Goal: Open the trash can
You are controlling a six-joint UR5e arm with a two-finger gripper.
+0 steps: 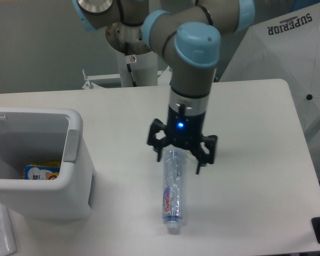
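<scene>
One boxy white trash can (69, 200) at bench (245, 106) left edge, rounded corners, top open, grey push tab (72, 145) on right rim, yellow packet (41, 173) visible inside. Well apart to the right, gripper (180, 159) hovering over upper end of clear-wrapped toothpaste tube (171, 197), jaws spread wide, holding nothing.

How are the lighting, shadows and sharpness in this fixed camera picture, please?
Fixed camera: soft, even light; only faint shadows on the white table, one beside the boxy white plastic trash can. The black two-finger gripper, its blue light glowing, looks reasonably sharp above the clear-wrapped toothpaste tube, whose wrap catches slight glare. The image is a little soft and grainy overall.
</scene>
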